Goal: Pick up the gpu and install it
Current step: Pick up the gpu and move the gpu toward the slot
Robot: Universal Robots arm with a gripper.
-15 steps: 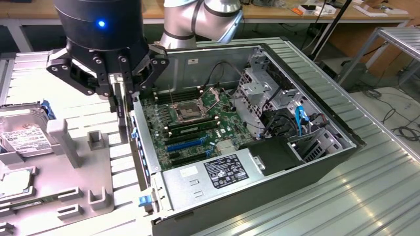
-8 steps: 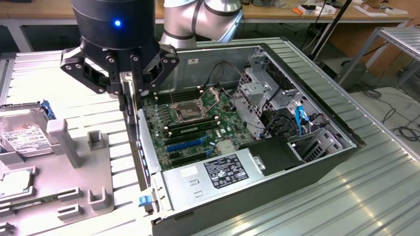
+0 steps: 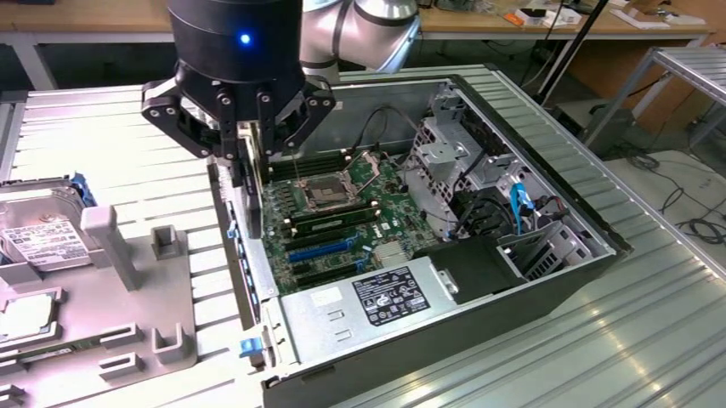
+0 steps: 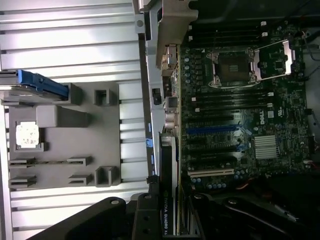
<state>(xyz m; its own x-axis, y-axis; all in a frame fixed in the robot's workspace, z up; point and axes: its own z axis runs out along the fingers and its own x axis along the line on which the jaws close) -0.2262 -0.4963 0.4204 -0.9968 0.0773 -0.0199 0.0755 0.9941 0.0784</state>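
Over the ribbed worktop the fingers clamp the thin gpu hanging below them; it looks light, stiff and fragile, best held by its edge.

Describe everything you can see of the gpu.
The gpu is a thin, flat black card, edge-on in the exterior view. In the wrist view its black shroud carries light NVIDIA Quadro lettering, with a pale metal-looking strip along one side. It stands on edge, roughly upright, clamped in the gripper. It hangs above the open computer case, over its rear edge beside the expansion slots of the motherboard, near the case wall on the exterior view's left. Its lower edge touches no slot.
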